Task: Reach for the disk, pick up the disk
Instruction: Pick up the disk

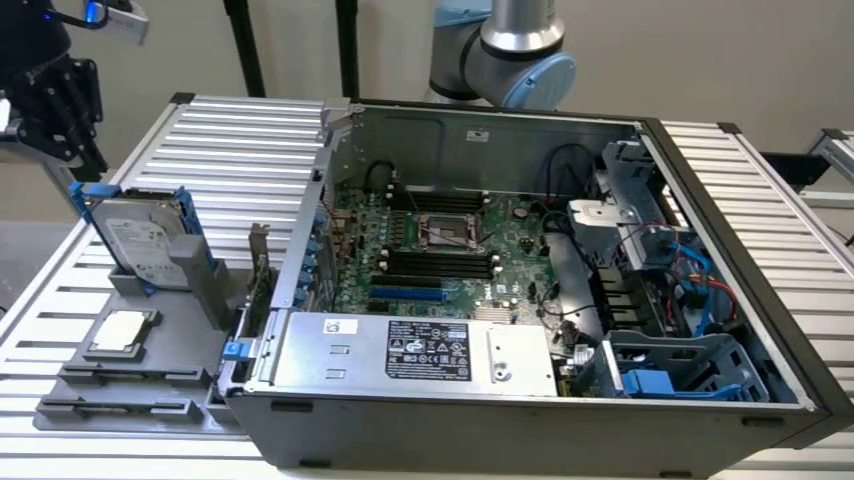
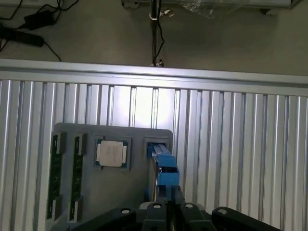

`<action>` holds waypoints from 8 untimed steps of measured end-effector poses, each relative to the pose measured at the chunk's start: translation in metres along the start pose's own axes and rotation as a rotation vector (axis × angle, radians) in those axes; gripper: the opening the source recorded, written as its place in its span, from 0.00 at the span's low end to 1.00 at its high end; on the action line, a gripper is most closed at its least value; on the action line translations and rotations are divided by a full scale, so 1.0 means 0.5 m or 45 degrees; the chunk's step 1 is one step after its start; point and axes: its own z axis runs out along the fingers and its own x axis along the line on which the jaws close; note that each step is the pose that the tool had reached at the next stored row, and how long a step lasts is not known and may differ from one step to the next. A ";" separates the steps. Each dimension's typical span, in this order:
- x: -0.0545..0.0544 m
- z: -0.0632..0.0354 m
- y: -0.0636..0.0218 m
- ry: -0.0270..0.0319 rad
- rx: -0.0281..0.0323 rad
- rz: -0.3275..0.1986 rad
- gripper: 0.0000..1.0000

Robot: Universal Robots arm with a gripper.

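- Disk (image 1: 140, 238) stands upright in its holder (image 1: 187, 280) on the tabletop (image 1: 227, 140), not yet lifted.
- Pincer (image 2: 169, 211) hangs above it, apart; its state I cannot tell.

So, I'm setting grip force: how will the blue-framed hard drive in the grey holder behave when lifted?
Probably rigid: the hard drive has a metal case and blue frame. Being metal, likely heavy for its size. Upright in the grey holder, it may tip or bind unless lifted straight.
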 end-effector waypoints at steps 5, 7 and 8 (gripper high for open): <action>0.000 0.000 0.000 0.0000 0.0000 0.000 0.42; 0.000 0.000 0.000 0.0000 0.0000 0.000 0.48; 0.000 0.001 0.000 0.0000 0.0000 0.000 0.48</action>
